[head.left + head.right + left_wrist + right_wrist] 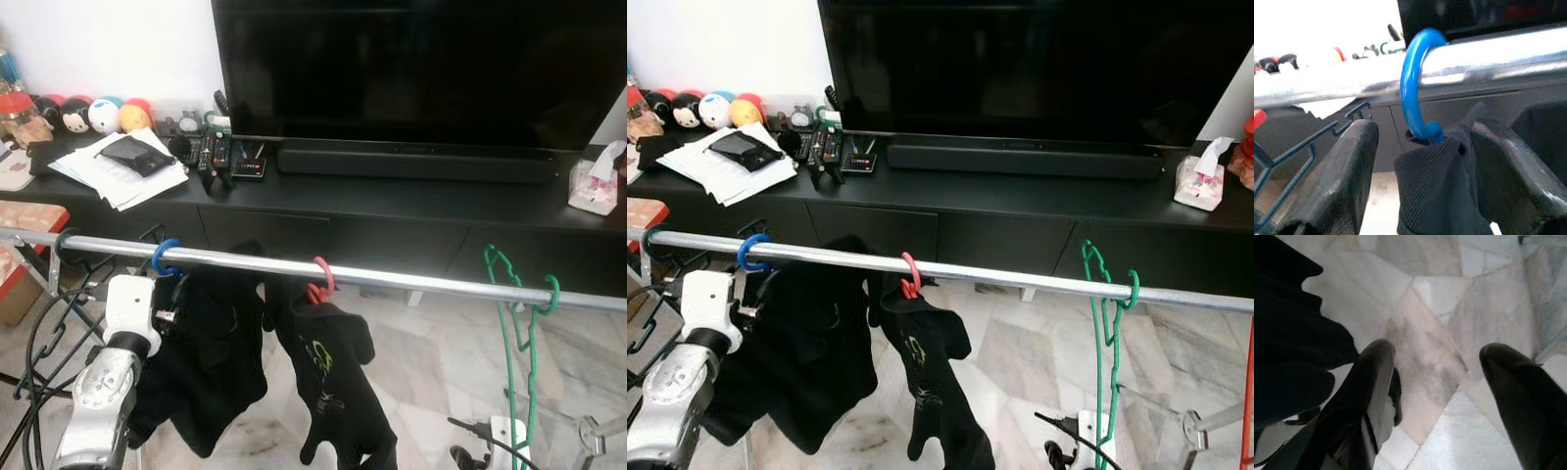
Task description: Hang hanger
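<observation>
Hanger: I see the blue hook (pixel 1418 88) over the rail (pixel 392 277), left part, black garment (pixel 211 362) below.
Left gripper (pixel 1422 171): just under the hook, fingers apart, garment top between, not clamped.
Right gripper (pixel 1437 396): open, empty, over floor.
Axis: rail runs left-right.
Hidden: hanger's body under cloth.

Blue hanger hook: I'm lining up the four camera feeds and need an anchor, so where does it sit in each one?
Left eye view: blue hanger hook on the metal rail, left part, above the left gripper's arm.
Right eye view: same hook, far left on the rail, black garment below.
Left wrist view: centre, looped over the rail, between the open fingers of the left gripper.
Right wrist view: not in it; marble floor.
Shared landmark: the rail.
</observation>
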